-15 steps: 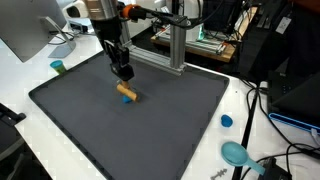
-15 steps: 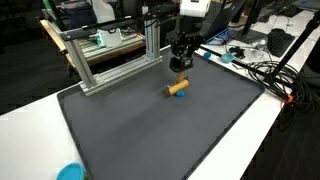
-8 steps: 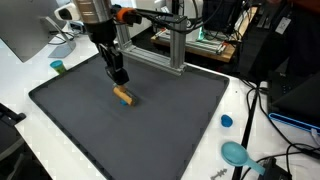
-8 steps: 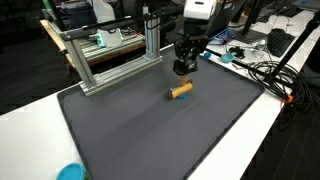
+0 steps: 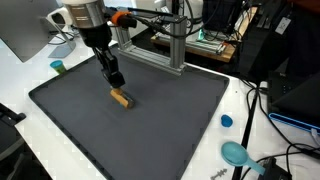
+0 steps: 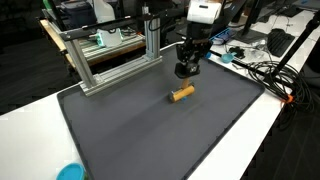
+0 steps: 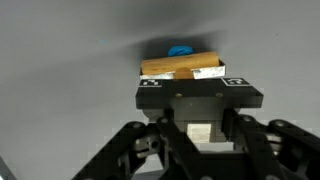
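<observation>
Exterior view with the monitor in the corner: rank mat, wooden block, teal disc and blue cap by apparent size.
1. mat, by far the largest
2. wooden block
3. teal disc
4. blue cap, the smallest

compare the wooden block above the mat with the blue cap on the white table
The wooden block is tan and elongated; the blue cap is round and smaller. The block is above the mat, the cap off it on the white table. Only the block is held by the gripper.
</observation>
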Robot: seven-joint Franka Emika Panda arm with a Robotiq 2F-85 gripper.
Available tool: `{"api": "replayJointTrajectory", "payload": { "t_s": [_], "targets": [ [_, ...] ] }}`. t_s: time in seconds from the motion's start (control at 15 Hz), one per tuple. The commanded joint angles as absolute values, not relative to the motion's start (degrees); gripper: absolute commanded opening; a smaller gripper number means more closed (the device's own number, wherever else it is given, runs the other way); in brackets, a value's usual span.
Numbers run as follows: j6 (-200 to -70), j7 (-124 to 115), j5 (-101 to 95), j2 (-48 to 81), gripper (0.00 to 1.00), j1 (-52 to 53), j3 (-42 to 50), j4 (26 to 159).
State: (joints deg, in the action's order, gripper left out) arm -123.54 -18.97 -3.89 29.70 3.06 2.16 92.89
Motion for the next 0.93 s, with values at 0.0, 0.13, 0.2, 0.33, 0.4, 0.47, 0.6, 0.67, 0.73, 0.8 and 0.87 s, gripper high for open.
{"api": "replayJointTrajectory", "payload": {
  "t_s": [0.0, 0.13, 0.2, 0.33, 0.4, 0.47, 0.6, 0.67, 0.73, 0.8, 0.87],
  "targets": [
    [-118.3, -18.1, -4.8, 31.6, 0.22, 3.3, 3.3, 92.0],
    [-117.0, -17.2, -5.3, 31.3, 0.22, 3.4, 3.2, 92.4],
    [-117.0, -16.9, -5.3, 31.4, 0.22, 3.4, 3.1, 92.6],
    [-115.8, -16.7, -6.2, 31.7, 0.22, 3.9, 3.3, 92.7],
    [-114.9, -16.8, -6.8, 31.9, 0.22, 4.2, 3.4, 92.6],
    [-114.3, -17.1, -7.5, 32.2, 0.22, 4.5, 3.6, 92.3],
    [-114.8, -17.5, -8.1, 32.6, 0.22, 4.8, 3.6, 92.3],
    [-115.6, -17.2, -8.1, 32.7, 0.22, 4.7, 3.4, 92.6],
    [-116.5, -16.9, -7.6, 32.8, 0.22, 4.5, 3.1, 92.7],
    [-117.0, -16.7, -6.8, 33.1, 0.22, 4.2, 2.8, 92.5],
    [-116.0, -16.3, -6.1, 33.5, 0.22, 3.8, 2.6, 91.9]
  ]
}}
